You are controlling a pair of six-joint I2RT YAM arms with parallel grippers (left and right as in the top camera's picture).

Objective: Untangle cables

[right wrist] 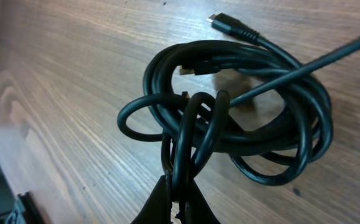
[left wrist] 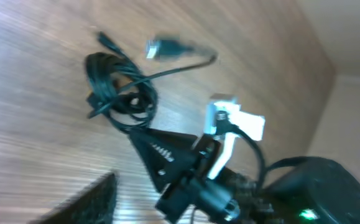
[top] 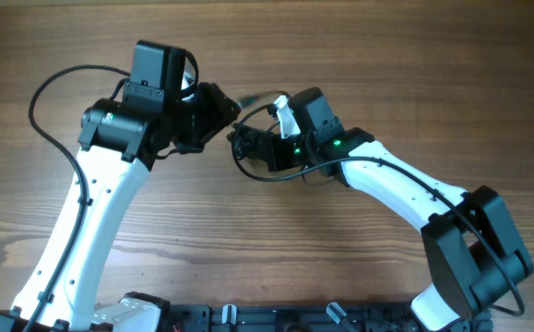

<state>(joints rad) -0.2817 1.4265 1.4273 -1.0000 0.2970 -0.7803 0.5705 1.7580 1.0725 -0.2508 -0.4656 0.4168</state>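
One tangled coil of thin black cables [right wrist: 195,134] sits right at the tips of the right gripper [right wrist: 176,198], whose jaws are pinched tight on a loop of it. A small plug end [right wrist: 229,25] trails beyond the coil, away from that gripper. Just opposite the right gripper is the left gripper [top: 225,115]; it stands more than half open

Wood-grain table [top: 248,244], one tangled coil of black cables [right wrist: 254,144] held above it.
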